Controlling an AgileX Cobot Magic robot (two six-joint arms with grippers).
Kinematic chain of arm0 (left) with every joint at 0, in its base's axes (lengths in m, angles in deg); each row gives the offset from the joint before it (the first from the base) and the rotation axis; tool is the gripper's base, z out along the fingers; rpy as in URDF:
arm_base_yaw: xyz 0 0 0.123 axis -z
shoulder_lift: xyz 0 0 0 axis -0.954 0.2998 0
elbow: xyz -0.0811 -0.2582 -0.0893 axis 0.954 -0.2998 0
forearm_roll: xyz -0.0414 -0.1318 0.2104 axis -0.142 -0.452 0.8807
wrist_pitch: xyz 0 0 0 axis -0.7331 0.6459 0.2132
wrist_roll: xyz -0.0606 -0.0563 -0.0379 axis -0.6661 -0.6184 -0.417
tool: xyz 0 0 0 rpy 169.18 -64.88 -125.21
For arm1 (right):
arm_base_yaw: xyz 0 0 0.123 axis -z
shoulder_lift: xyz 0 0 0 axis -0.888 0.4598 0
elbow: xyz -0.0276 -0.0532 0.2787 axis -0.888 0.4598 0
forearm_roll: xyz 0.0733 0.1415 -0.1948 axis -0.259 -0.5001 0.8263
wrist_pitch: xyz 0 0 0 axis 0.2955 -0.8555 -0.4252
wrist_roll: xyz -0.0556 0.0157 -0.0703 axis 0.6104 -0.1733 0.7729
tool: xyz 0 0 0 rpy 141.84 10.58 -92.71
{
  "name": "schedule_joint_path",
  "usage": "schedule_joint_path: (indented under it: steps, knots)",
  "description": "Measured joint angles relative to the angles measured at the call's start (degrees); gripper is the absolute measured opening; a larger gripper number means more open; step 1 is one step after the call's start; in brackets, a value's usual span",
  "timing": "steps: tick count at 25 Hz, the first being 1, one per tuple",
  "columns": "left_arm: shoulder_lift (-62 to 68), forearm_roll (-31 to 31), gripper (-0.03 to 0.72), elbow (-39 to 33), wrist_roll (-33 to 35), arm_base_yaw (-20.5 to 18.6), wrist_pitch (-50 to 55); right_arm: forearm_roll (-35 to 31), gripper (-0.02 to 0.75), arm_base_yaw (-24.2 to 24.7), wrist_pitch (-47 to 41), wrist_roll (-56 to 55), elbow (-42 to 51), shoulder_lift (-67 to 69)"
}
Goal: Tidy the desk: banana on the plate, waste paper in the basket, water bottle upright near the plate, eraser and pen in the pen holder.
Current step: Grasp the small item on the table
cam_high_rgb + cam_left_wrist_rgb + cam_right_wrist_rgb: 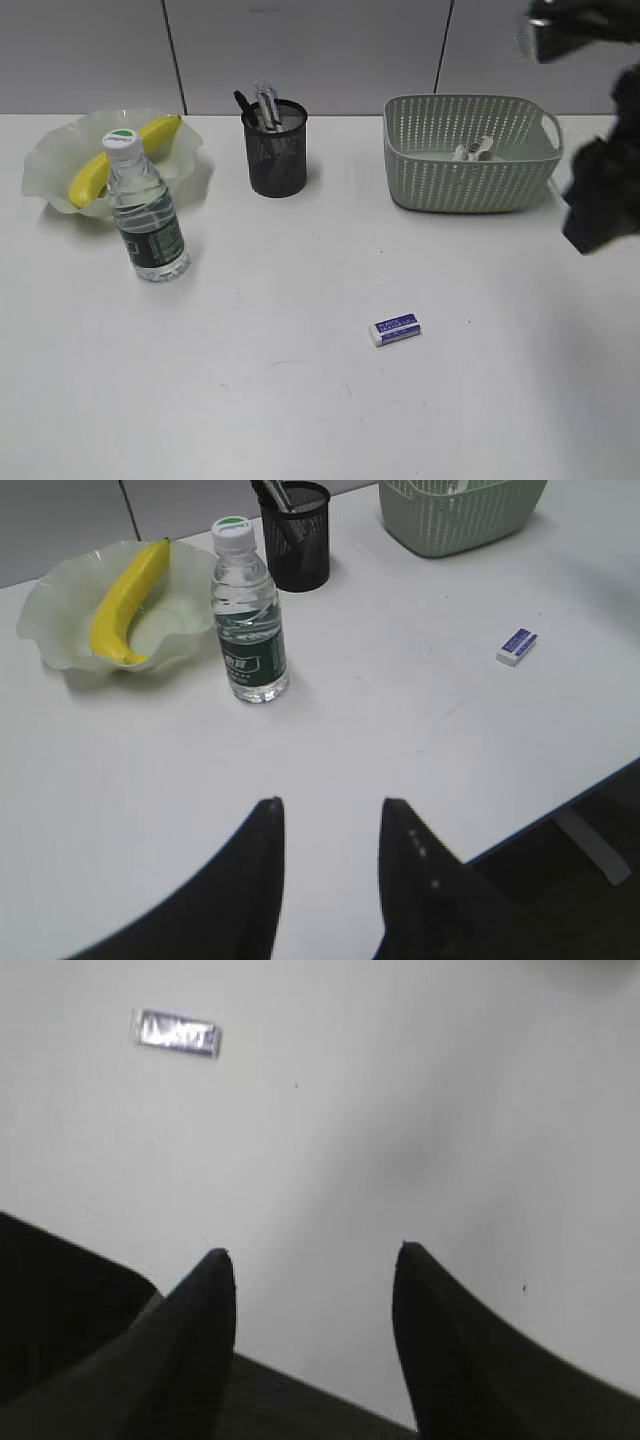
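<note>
The eraser (395, 329) lies flat on the white surface (300, 400), alone in the front middle, well apart from all other things. Behind it to the left stands the black pen holder (276, 150) with pens (262, 105) sticking out of it. To the right of the holder sits the green basket (470, 152), and the waste paper (472, 149) lies inside it. On the far left the banana (120, 160) rests in the wavy plate (60, 160). The water bottle (145, 208) stands upright just in front of the plate, its cap on.

The right gripper (310, 1260) hangs above the bare surface near the front edge, tilted downward, with the eraser far ahead of it to its left. Its fingers (205, 1300) are spread wide and hold nothing. In the exterior view the right arm (600, 195) shows as a dark blurred shape at the right edge, raised beside the basket.

The left gripper (330, 810) is pulled back over the near left part of the surface, looking toward the bottle and plate. Its fingers (262, 850) stand apart with an empty gap between them.
</note>
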Motion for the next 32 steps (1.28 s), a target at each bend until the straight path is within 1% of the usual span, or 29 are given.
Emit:
schedule_joint_path:
  steps: [3, 9, 13, 16, 18, 21, 23, 26, 29, 32]
  knots:
    - [0.0, 0.0, 0.247, 0.0, 0.0, 0.0, 0.0, -0.8, 0.4, 0.0, 0.7, -0.1, 11.5, -10.9]
    - [0.2, -0.6, 0.247, 0.0, 0.0, 0.0, -0.3, -2.6, 0.393, 0.0, 1.3, -0.1, 29.1, -34.5]
    - [4.8, -2.6, 0.247, 0.6, 0.0, 0.0, -1.5, -2.5, 0.393, 0.0, 1.3, -0.1, 35.9, -51.6]
    - [11.8, -6.0, 0.247, 1.6, 0.4, 0.0, -6.5, -2.5, 0.393, 0.0, 2.1, -0.1, 37.7, -63.6]
    - [18.2, -9.0, 0.247, 2.0, 2.8, 0.0, -11.0, -2.4, 0.393, 0.0, 3.3, -0.1, 37.8, -70.4]
    - [28.8, -15.0, 0.247, 2.2, 8.9, 0.0, -18.4, -1.9, 0.393, 0.0, 4.0, -0.1, 38.1, -78.9]
    - [36.5, -19.9, 0.247, 3.1, 14.5, 0.0, -22.2, -1.6, 0.391, 0.0, 4.1, -0.1, 38.3, -80.8]
    - [50.2, -25.8, 0.247, 7.3, 22.6, 0.0, -25.1, -1.4, 0.391, 0.0, 4.2, -0.2, 38.4, -80.9]
    - [61.8, -28.1, 0.247, 13.2, 28.1, 0.7, -26.0, -1.4, 0.391, 0.0, 4.2, -0.2, 38.4, -80.9]
    - [71.9, -28.0, 0.249, 20.5, 32.8, 3.4, -26.4, -1.4, 0.391, 0.0, 4.2, -0.2, 38.4, -80.9]
